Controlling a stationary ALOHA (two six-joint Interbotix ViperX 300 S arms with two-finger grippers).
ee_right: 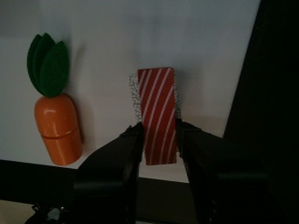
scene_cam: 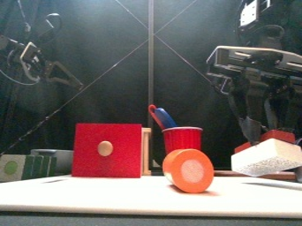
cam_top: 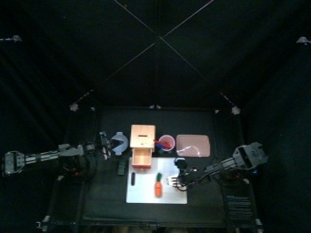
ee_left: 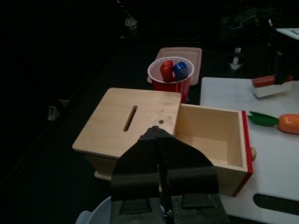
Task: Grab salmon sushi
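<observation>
Salmon sushi (ee_right: 159, 112) sits pinched in the right tool (ee_right: 162, 144), just beside the toy carrot (ee_right: 56, 107), while the left tool (ee_left: 163, 149), squeezed together, hangs to the left of the wooden box (ee_left: 163, 131).

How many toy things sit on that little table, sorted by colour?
Orange-red: 2, the salmon sushi and the carrot
Red: 1, the cup
Tan wood with a red side: 1, the box
Total: at least 4

Overhead; table-level front; two wrist close-ups
</observation>
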